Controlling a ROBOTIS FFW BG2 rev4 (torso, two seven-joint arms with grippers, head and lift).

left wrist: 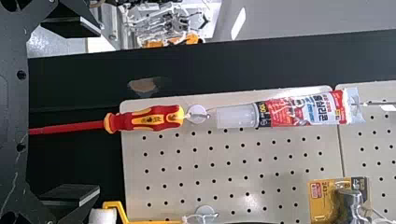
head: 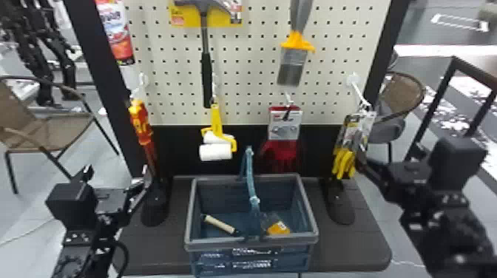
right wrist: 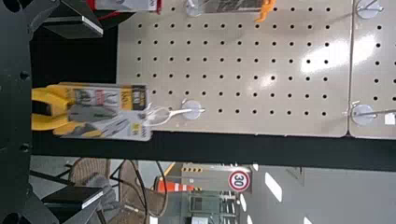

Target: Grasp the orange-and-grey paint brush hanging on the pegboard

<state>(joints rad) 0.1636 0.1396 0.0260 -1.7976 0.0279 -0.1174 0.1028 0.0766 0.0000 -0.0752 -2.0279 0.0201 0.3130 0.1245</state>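
- The orange-and-grey paint brush (head: pixel 294 59) hangs bristles down on the pegboard (head: pixel 251 66), higher than the right pincer (right wrist: pixel 102 113) and off to its left, with nothing gripping it
- The right pincer has its two fingers well apart and nothing between them clamped; the pliers pack (right wrist: pixel 109 112) hangs just ahead of it
- The left pincer (left wrist: pixel 99 111) is likewise spread and empty, with the screwdriver (left wrist: pixel 144 119) hanging ahead of it
- Done so far, as far as I can judge: both arms are raised before the board, but the grasp itself is not begun
- Left to do: lift the right pincer, likely the nearer one, bring it across to the brush, line up and close
- The red glove pack (head: pixel 284 129) hangs under the brush, left of the right pincer, and could get knocked on the way
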